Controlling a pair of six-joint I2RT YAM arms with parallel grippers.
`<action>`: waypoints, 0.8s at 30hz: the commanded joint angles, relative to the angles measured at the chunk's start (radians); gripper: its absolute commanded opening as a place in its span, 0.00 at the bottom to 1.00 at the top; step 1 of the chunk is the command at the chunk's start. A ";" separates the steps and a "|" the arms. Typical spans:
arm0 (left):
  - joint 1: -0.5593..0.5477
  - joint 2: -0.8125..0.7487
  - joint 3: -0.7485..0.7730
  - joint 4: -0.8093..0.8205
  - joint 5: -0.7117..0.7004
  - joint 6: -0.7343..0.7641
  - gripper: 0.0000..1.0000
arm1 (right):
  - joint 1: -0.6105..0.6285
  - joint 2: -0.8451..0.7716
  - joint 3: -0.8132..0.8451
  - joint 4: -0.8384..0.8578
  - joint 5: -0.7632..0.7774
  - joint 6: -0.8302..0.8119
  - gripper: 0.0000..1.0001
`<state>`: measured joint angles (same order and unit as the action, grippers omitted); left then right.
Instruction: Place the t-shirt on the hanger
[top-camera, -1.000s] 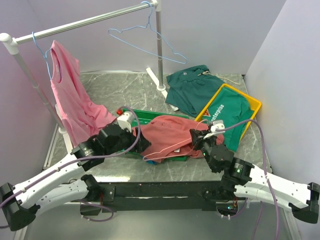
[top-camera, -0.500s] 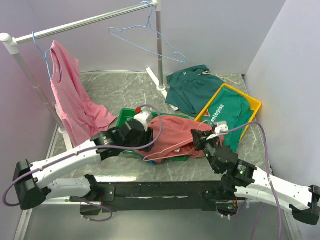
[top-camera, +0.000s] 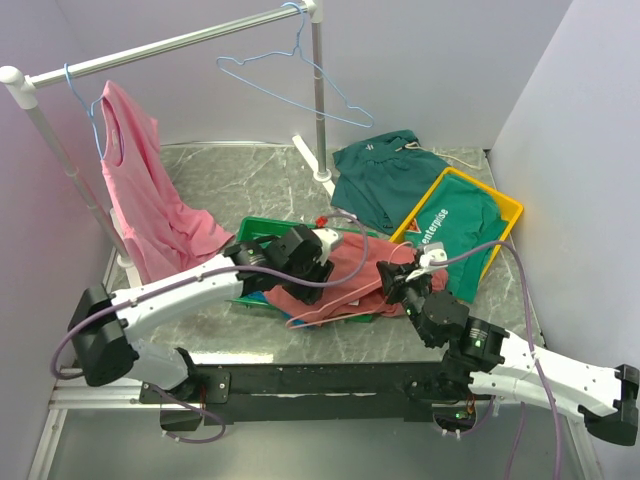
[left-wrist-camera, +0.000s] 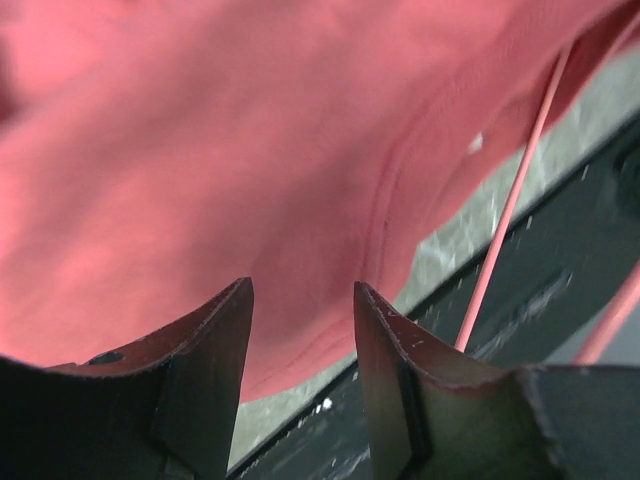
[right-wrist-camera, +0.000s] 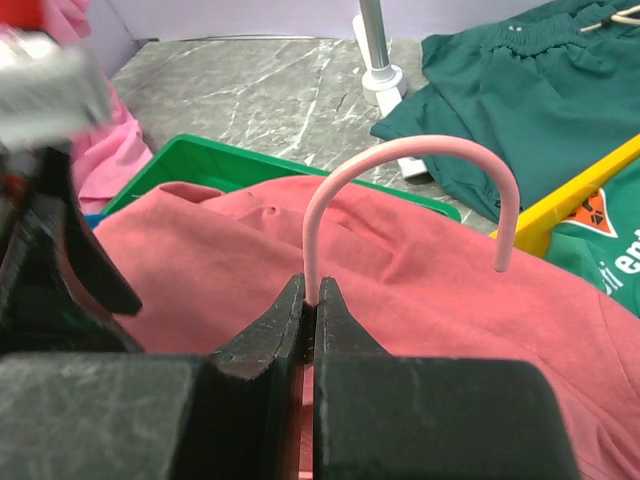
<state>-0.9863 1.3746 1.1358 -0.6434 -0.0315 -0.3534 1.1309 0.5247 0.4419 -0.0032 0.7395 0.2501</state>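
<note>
At the left, a lighter pink shirt (top-camera: 140, 190) is being carried on the rail by a light blue wire hanger (top-camera: 85, 105), apart from the task; next, the left gripper (left-wrist-camera: 302, 288) is being held close over the t-shirt (top-camera: 350, 270), its jaws parted and nothing seen pinched between them; the t-shirt is being kept heaped in and over the green bin (top-camera: 262, 232) on the counter (top-camera: 220, 180); the hanger (right-wrist-camera: 425, 143) is being clamped just below its hook by the right gripper (right-wrist-camera: 312, 290), its bar showing at the shirt's near edge; whether any of it is inside the cloth cannot be told. The task is being judged as early; the hanger is secured, while both shoulders are being left to be threaded through the neck.
</note>
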 joint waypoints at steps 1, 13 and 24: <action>-0.006 0.044 0.047 -0.062 0.131 0.088 0.51 | 0.010 0.003 0.015 0.037 0.003 -0.014 0.00; -0.037 0.093 0.048 -0.128 0.156 0.152 0.60 | 0.017 0.035 0.027 0.040 0.023 -0.025 0.00; -0.071 0.170 0.047 -0.113 0.045 0.120 0.41 | 0.018 0.047 0.031 0.049 0.037 -0.026 0.00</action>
<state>-1.0462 1.5276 1.1526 -0.7689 0.0578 -0.2264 1.1431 0.5713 0.4419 -0.0017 0.7406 0.2371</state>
